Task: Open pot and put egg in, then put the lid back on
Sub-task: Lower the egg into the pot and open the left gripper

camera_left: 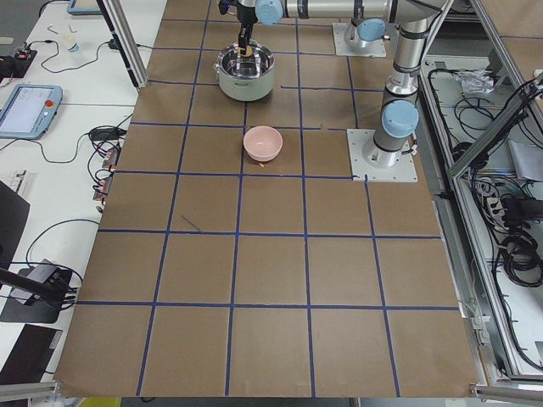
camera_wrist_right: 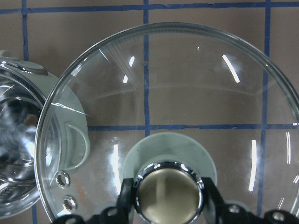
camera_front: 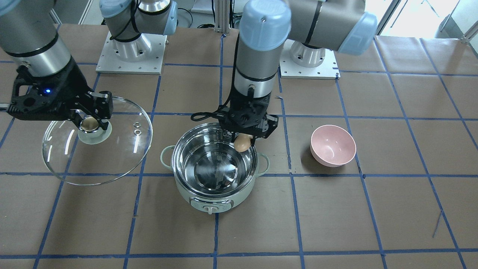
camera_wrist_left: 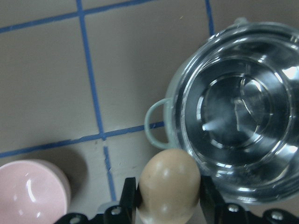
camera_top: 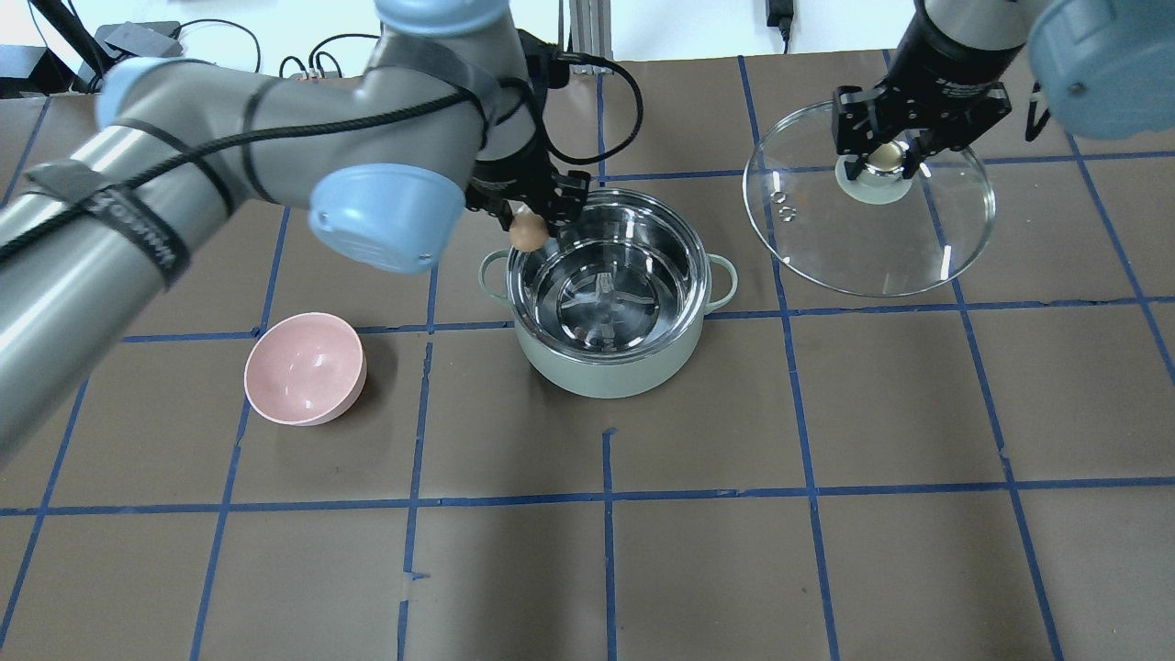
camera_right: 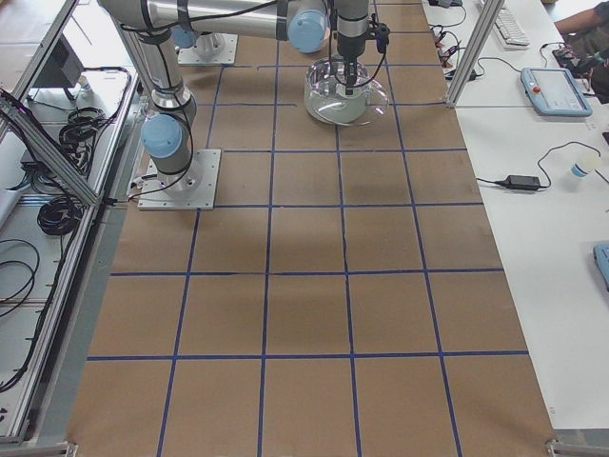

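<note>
The mint-green pot (camera_top: 601, 372) stands open at the table's middle, its steel inside (camera_front: 214, 170) empty. My left gripper (camera_top: 528, 229) is shut on the light-brown egg (camera_top: 527, 233) and holds it over the pot's rim; the egg shows in the front view (camera_front: 242, 142) and the left wrist view (camera_wrist_left: 168, 182). My right gripper (camera_top: 883, 158) is shut on the gold-topped knob (camera_wrist_right: 167, 191) of the glass lid (camera_top: 881, 248), held in the air beside the pot. The lid also shows in the front view (camera_front: 112, 157).
A pink bowl (camera_top: 303, 367) stands on the table on my left of the pot; it also shows in the front view (camera_front: 332, 145) and the left wrist view (camera_wrist_left: 28, 191). Blue tape lines grid the brown table.
</note>
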You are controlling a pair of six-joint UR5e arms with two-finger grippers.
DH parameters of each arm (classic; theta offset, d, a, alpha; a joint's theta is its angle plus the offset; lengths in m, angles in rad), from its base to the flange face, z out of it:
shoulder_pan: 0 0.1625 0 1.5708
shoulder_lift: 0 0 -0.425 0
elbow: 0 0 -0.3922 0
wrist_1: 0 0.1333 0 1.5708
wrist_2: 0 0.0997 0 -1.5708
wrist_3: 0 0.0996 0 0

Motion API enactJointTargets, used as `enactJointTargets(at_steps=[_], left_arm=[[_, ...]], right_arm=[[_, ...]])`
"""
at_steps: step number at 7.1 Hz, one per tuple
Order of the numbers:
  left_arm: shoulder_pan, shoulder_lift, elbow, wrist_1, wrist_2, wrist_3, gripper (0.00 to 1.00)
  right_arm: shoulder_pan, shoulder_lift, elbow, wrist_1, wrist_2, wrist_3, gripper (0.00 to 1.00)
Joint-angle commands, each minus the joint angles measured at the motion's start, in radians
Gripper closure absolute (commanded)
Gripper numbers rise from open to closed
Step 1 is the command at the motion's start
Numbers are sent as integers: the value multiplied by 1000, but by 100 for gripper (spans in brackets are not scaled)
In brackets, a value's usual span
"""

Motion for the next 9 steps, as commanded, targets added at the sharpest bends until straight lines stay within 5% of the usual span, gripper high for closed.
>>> enactJointTargets(at_steps=[1, 4, 5, 6, 9], left_arm=[[-66, -121, -1, 138, -3, -9, 96], [-84, -128, -1, 143, 7, 13, 87], [-84, -128, -1, 143, 8, 13, 23], [-84, -124, -1, 140, 5, 7, 0], [-84, -108, 0, 137, 8, 11, 0]], right_arm=[[-25, -23, 4, 30, -1, -49, 67], [-29, -34, 36, 30, -2, -52, 67], [-28, -43, 46, 29, -1, -52, 67], [-26, -46, 47, 29, 2, -50, 67], [-19, -48, 41, 21, -1, -24, 67]])
